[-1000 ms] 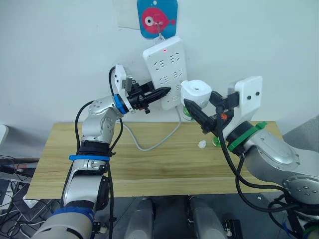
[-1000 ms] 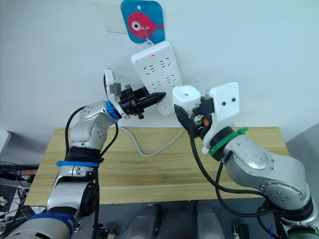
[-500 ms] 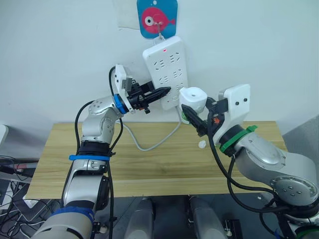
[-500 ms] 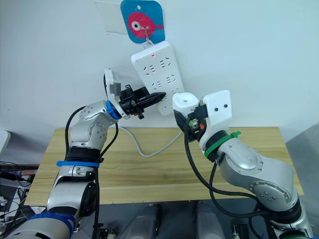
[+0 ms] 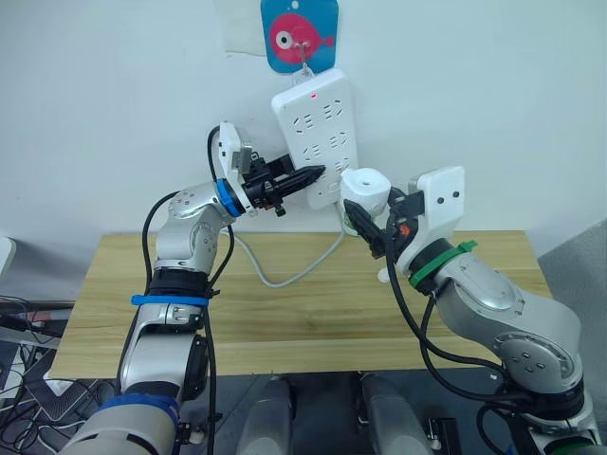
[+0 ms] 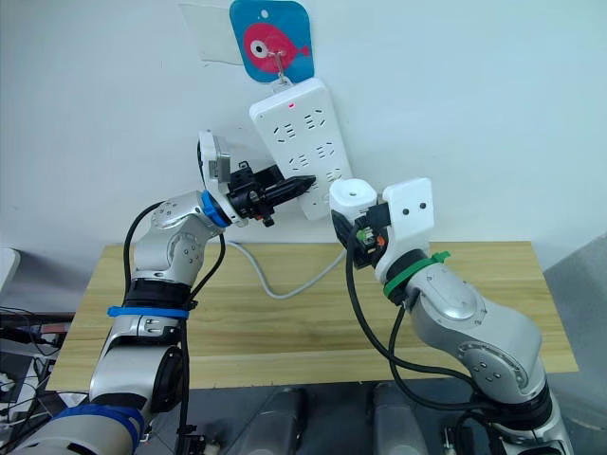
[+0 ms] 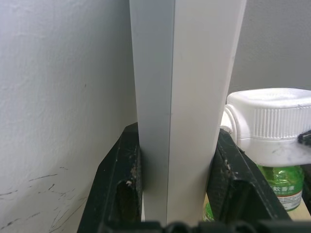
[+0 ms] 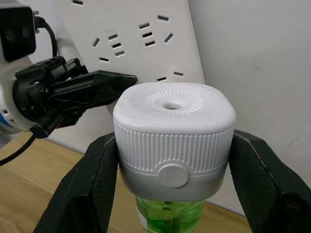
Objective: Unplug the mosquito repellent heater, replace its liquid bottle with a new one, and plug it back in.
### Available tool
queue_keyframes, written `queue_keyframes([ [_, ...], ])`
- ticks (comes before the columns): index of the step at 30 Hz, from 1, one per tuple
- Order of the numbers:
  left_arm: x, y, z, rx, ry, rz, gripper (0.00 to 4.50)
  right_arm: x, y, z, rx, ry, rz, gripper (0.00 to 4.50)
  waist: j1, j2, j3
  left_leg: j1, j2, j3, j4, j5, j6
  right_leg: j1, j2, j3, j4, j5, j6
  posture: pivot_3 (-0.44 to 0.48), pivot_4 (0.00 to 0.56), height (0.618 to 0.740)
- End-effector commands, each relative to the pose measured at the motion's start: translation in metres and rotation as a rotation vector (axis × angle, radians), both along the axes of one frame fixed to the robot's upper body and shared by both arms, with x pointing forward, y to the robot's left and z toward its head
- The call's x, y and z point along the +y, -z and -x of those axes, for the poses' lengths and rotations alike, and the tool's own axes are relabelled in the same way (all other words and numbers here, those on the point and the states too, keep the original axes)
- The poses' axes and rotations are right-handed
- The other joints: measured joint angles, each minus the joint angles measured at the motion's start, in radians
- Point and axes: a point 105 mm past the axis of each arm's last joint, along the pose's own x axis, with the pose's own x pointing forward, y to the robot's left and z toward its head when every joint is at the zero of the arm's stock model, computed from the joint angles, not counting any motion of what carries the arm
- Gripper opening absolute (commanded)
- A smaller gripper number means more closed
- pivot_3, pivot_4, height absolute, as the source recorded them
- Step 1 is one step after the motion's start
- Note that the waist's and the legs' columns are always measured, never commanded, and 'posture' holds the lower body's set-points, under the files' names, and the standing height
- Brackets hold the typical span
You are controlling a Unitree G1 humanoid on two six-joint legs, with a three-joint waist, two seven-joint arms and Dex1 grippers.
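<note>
Your right end effector point(image 8: 170, 194) is clamped on the mosquito repellent heater point(image 5: 366, 188), green liquid bottle point(image 8: 169, 214) fitted below, held in the air above the worktop's point(image 5: 285, 313) far edge. The power strip point(image 5: 320, 133) hangs on the wall just to the heater's left, sockets facing out. The heater stands upright, vented dome up, long axis vertical; its prongs can't be made out. Your left end effector point(image 5: 305, 176) pinches the strip's left edge, steadying it. The right arm does the plugging.

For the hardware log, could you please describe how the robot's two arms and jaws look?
Both arms are silver metal with looping black cables. The left arm wears blue bands, the right arm a green one. Each gripper, left and right, has black jaws and white wrist housing.
</note>
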Motion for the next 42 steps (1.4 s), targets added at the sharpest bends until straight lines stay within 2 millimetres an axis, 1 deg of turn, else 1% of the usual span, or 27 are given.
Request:
queue_keyframes([
  [1, -0.004, -0.010, 0.006, -0.050, 0.018, -0.020, 1.32, 0.001, -0.011, 0.004, -0.054, -0.009, -0.023, 2.93, 0.000, 0.000, 0.000, 0.000, 0.000, 0.000, 0.000, 0.000, 0.000, 0.000, 0.000, 0.000, 0.000, 0.000, 0.000, 0.099, 0.271, 0.740],
  [9, -0.003, -0.010, 0.008, -0.050, 0.014, -0.023, 1.32, 0.003, -0.014, 0.004, -0.071, -0.019, -0.030, 2.93, 0.001, 0.000, 0.000, 0.000, 0.000, 0.000, -0.001, 0.000, 0.000, 0.000, 0.000, 0.000, 0.000, 0.000, 0.000, 0.106, 0.269, 0.740],
  [15, -0.003, -0.011, 0.008, -0.051, 0.015, -0.022, 1.32, 0.001, -0.019, 0.003, -0.104, -0.006, -0.033, 2.93, 0.001, 0.000, 0.000, 0.000, 0.000, 0.000, -0.001, 0.000, 0.000, 0.000, 0.000, 0.000, 0.000, 0.000, 0.000, 0.105, 0.269, 0.740],
  [23, -0.002, -0.011, 0.007, -0.050, 0.010, -0.025, 1.32, 0.004, -0.015, 0.010, -0.094, -0.033, -0.032, 2.93, 0.001, 0.000, 0.000, 0.000, 0.000, 0.000, -0.001, 0.000, 0.000, 0.000, 0.000, 0.000, 0.000, 0.000, 0.000, 0.105, 0.275, 0.740],
  [31, -0.001, -0.010, 0.007, -0.051, 0.009, -0.029, 1.32, 0.003, -0.015, 0.017, -0.096, -0.033, -0.055, 2.93, 0.001, 0.000, 0.000, 0.000, 0.000, 0.000, -0.002, 0.000, 0.000, 0.000, 0.000, 0.000, -0.001, 0.000, 0.000, 0.105, 0.275, 0.740],
  [42, -0.002, -0.011, 0.006, -0.052, 0.012, -0.030, 1.32, 0.002, -0.019, 0.011, -0.117, -0.014, -0.064, 2.93, 0.001, 0.000, 0.000, 0.000, 0.000, -0.001, -0.002, 0.000, 0.000, 0.000, 0.000, 0.000, -0.001, 0.000, 0.000, 0.102, 0.277, 0.740],
])
